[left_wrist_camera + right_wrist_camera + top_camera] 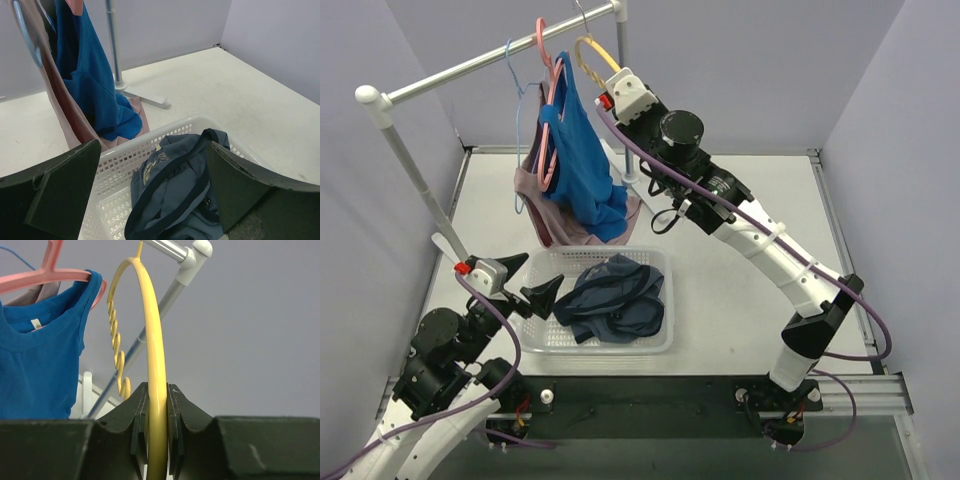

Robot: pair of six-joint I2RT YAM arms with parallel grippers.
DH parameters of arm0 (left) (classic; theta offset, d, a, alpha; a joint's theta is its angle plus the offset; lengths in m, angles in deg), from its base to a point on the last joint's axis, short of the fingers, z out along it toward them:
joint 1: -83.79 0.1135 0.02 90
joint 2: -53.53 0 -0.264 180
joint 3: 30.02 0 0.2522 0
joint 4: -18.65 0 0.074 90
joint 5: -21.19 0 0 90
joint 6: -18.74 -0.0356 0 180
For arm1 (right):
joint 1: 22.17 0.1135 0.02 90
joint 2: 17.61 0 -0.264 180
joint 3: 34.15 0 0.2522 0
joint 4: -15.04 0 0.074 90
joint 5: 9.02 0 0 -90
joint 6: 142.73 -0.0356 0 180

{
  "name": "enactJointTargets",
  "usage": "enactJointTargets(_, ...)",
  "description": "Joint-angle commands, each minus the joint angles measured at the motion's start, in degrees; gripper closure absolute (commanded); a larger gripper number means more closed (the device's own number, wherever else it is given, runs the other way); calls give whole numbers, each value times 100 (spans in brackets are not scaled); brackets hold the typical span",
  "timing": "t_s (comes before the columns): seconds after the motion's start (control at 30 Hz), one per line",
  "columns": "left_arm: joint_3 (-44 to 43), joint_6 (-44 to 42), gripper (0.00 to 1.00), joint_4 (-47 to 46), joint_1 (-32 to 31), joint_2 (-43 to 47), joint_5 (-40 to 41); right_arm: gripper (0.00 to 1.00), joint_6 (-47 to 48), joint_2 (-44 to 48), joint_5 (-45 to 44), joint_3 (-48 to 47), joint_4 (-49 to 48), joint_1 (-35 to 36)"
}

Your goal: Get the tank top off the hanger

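At the left, the left claw point(528, 282) is held wide apart, gripping nothing, at the left edge of the white basket point(620, 347), in which a dark blue garment point(612, 300) is heaped. Behind the basket, the blue tank top point(582, 170) is seen hanging on a pink hanger point(548, 60) from the rail point(470, 68), its hem near the basket's far rim. Just right of it, the right claw point(156, 410) is clamped on a yellow hanger point(150, 330). Open table point(740, 290) is left further right, bounded by the side wall point(920, 150).
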Motion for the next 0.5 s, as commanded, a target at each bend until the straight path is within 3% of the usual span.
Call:
enactJointTargets(0.0,-27,-3,3,-202,56,-21,-99,100,-5,-56,-44,-469,-754,-52)
enactJointTargets(0.47,-1,-12,3,-202,109,23,-169,100,-823,-127,-342,-38,-411,-122)
